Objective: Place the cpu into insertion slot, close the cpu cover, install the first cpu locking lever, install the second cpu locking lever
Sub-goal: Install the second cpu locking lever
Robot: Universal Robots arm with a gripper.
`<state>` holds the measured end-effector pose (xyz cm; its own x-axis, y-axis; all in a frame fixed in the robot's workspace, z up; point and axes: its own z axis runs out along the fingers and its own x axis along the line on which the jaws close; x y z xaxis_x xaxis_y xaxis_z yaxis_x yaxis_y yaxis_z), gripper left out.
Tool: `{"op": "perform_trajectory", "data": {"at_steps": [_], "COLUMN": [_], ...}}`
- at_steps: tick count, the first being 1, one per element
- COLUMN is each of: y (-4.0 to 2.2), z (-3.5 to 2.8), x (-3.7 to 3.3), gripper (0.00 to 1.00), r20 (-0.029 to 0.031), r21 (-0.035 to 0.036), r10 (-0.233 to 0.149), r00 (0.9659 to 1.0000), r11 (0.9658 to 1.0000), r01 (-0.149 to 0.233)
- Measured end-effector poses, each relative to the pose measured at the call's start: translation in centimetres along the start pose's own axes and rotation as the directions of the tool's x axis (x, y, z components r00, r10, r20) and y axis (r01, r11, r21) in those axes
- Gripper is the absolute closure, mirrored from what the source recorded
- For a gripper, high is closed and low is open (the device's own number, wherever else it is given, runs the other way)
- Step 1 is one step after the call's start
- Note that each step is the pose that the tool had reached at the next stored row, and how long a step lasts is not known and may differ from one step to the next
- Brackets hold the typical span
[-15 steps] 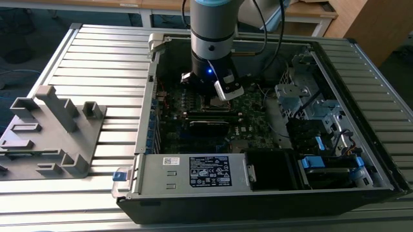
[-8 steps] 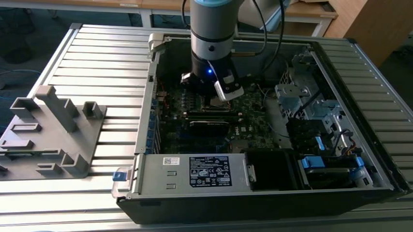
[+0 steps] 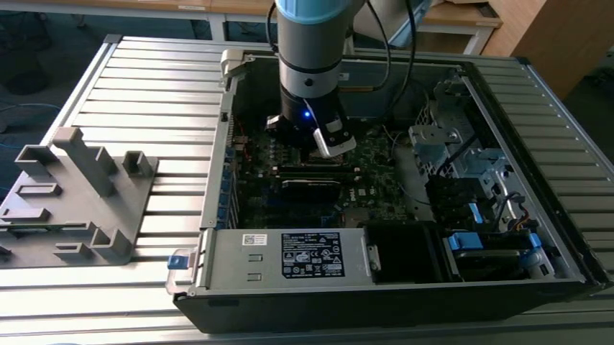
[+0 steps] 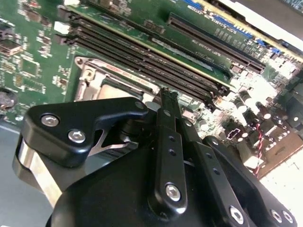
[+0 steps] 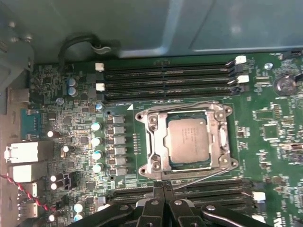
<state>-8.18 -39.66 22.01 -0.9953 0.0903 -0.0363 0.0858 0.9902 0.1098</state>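
The cpu (image 5: pixel 188 140) sits in the insertion slot (image 5: pixel 152 142) with the cpu cover (image 5: pixel 221 142) down around it. Both wire levers look unlocked, maybe. The gripper (image 5: pixel 163 189) fingers are pressed together, holding nothing.

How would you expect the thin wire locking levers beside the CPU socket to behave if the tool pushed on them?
The locking levers look like thin bent wire, so probably springy rather than rigid. Being smooth and narrow, they may slip off the tool. They run close beside the cpu cover, so pushing probably needs care.
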Motion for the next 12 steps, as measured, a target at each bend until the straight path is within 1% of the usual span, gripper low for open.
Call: {"op": "perform_trajectory", "data": {"at_steps": [3, 4, 5, 9, 12], "y": [-0.12, -0.15, -0.19, -0.29, -0.31], "z": [0.26, 0.35, 0.46, 0.92, 1.0], "x": [0.43, 0.5, 0.51, 0.62, 0.64], "gripper": [0.89, 0.89, 0.89, 0.89, 0.89], "r20": [0.0002, 0.0004, 0.0004, 0.0008, 0.0006], "r21": [0.0013, 0.003, 0.004, 0.0041, 0.0033], "r10": [0.002, 0.002, 0.003, 0.004, 0.004], "r00": [1.0, 1.0, 1.0, 1.0, 1.0], "r11": [1.0, 1.0, 1.0, 1.0, 1.0], "r01": [-0.002, -0.002, -0.003, -0.004, -0.004]}}
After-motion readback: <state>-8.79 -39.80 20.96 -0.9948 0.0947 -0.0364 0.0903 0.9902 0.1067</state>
